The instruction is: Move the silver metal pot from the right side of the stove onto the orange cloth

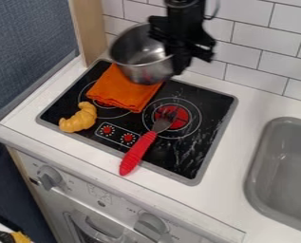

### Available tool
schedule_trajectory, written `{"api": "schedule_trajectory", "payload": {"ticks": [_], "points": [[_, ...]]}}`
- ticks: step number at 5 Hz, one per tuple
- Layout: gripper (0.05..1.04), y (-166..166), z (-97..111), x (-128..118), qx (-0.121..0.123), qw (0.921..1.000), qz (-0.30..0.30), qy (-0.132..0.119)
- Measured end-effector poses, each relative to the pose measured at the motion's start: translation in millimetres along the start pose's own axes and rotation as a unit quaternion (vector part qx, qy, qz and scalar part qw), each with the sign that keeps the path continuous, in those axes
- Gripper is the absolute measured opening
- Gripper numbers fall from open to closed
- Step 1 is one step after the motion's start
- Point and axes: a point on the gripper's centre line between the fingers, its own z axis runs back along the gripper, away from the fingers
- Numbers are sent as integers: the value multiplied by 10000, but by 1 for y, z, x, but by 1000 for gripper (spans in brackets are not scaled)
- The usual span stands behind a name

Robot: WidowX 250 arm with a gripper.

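Black and bulky by the tiled wall (pixel 251 47), the pincer (pixel 178 65) is closed on the right side of a shiny metal pot (pixel 136 52). From where I stand, the pot is over the back left of the toy stovetop (pixel 206 137), tilted, its hollow showing. Just below it in view, an orange cloth (pixel 123 90) lies folded, partly covering a burner. Nearer the front, a toy croissant (pixel 80 117) rests at the stovetop's left edge. A fork (pixel 137 151) lies aslant, tines on the red burner (pixel 179 117), its red handle reaching over the front edge onto the white counter (pixel 108 160). Two printed red dials (pixel 117 133) sit between croissant and fork. Off right is a grey sink (pixel 286 171). Below, grey knobs (pixel 49 177) line the front panel, with small printed markings around them.
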Motion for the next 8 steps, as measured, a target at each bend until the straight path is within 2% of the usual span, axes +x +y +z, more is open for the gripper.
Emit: {"api": "schedule_trajectory", "payload": {"ticks": [2, 3, 4, 6, 7, 8], "points": [[82, 37, -32, -9, 280, 9988, 116, 384], [82, 53, -48, -12, 266, 9978, 219, 558], [82, 48, -61, -17, 212, 9969, 149, 748], [102, 32, -66, -17, 163, 9971, -112, 738], [282, 24, -67, -18, 97, 9971, -182, 736], [563, 22, -47, -13, 17, 9987, -28, 511]]}}
